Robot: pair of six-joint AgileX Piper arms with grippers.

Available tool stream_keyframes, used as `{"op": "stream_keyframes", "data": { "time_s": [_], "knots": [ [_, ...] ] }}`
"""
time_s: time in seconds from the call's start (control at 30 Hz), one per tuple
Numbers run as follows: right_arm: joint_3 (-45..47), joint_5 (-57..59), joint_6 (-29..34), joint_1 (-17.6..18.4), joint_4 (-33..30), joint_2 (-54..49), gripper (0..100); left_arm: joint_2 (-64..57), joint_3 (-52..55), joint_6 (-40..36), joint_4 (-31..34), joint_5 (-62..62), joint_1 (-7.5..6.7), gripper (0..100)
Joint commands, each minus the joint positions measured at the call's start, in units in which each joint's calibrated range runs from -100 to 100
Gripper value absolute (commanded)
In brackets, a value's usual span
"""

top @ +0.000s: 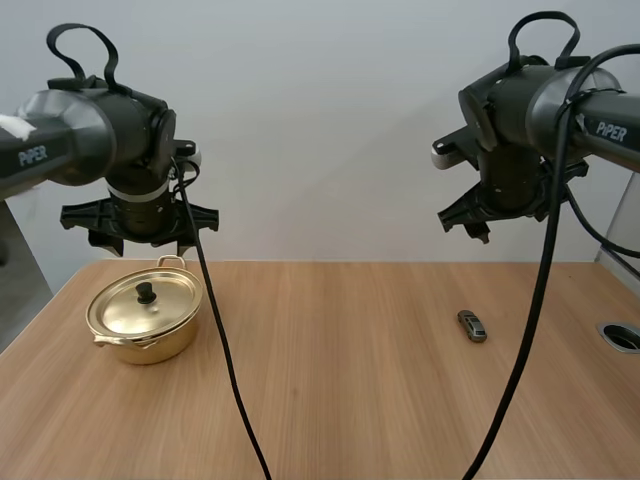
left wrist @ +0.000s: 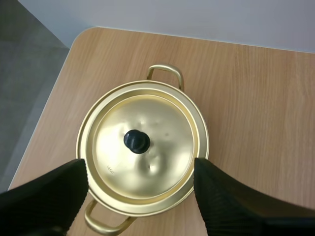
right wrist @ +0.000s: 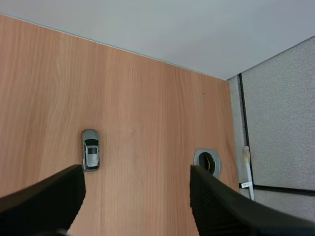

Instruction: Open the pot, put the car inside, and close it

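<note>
Both sets of jaws hang released above the light wooden counter (top: 340,390); the shiny gold metal pot (top: 150,345) is closed and the small grey toy car (top: 472,325) lies out in the open.

Your left jaws hover over the pot, which sits near the counter's left far corner. In the left wrist view the two ribbed fingers (left wrist: 49,194) stand wide apart on either side of the round gold lid (left wrist: 162,123), touching nothing. The lid sits flat on the rim, its black knob (left wrist: 136,140) at the centre. Your right jaws are raised over the right side, fingers likewise spread and holding nothing. The car lies on bare wood below them, well apart from the pot, and a round grey grommet hole (right wrist: 207,162) sits near the counter's right edge.
</note>
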Motion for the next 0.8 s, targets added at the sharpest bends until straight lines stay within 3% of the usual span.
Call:
{"op": "stream_keyframes", "data": {
  "time_s": [0.0,0.27,0.57,0.77],
  "knots": [
    [0.03,0.67,-0.01,0.01,-1.23,0.00,100,1.79,0.23,-0.07,-0.01,-2.40,0.00,100],
    [0.03,0.67,-0.01,0.01,-2.06,0.00,100,10.15,0.23,-0.07,3.62,-4.03,0.09,100],
    [0.03,0.67,-0.01,0.01,-2.06,0.00,100,14.04,0.23,-0.81,3.94,-7.55,3.54,100],
    [0.03,0.67,-0.01,0.01,-2.06,0.00,100,14.04,0.23,0.84,2.46,-8.76,3.68,100]
  ]
}}
